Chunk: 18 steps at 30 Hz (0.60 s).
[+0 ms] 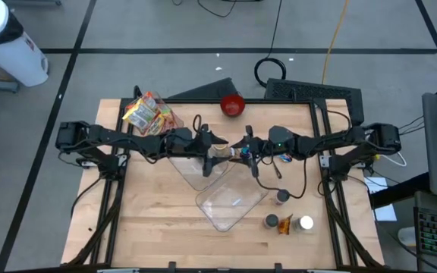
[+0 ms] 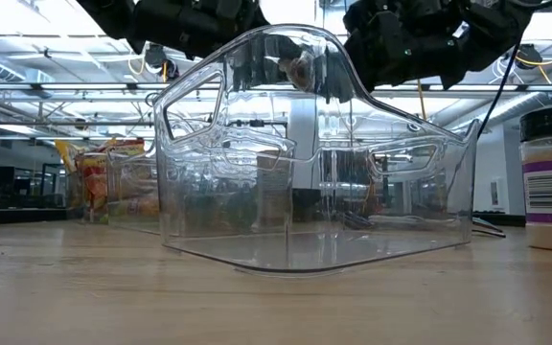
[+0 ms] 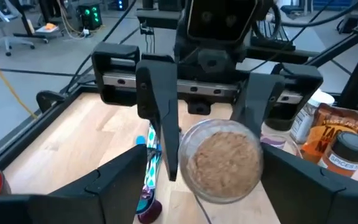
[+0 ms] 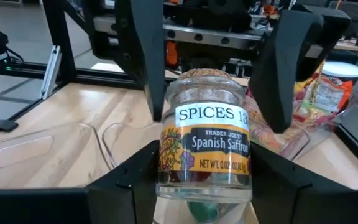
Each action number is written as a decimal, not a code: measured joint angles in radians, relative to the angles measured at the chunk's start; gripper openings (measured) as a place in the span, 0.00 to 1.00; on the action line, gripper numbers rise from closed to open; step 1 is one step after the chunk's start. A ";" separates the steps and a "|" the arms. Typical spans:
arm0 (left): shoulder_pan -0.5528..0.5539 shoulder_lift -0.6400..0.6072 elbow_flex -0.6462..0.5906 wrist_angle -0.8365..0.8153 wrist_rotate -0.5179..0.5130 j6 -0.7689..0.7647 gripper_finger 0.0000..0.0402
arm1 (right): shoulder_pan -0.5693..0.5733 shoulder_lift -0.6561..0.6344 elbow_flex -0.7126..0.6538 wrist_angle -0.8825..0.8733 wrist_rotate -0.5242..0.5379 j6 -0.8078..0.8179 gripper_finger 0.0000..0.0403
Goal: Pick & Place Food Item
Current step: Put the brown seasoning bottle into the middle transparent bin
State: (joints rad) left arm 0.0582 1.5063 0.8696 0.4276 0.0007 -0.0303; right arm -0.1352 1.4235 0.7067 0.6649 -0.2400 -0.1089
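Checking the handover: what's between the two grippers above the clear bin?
A saffron jar. The right gripper holds its body; the left gripper stands open around its cork end. Both wrist views show this.

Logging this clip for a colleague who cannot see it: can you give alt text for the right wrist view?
A cork-topped jar labelled Spanish Saffron fills the middle, gripped by the right gripper, while the left gripper, open, straddles its top from the far side. Behind are the wooden table and a clear bin of snack packets.
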 joint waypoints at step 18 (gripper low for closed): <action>0.000 -0.064 -0.002 -0.075 0.011 0.002 0.44 | -0.003 -0.010 0.000 -0.060 0.005 -0.006 0.58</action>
State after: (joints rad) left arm 0.0582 1.4418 0.8680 0.3528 0.0117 -0.0280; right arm -0.1380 1.4135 0.7071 0.6048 -0.2348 -0.1154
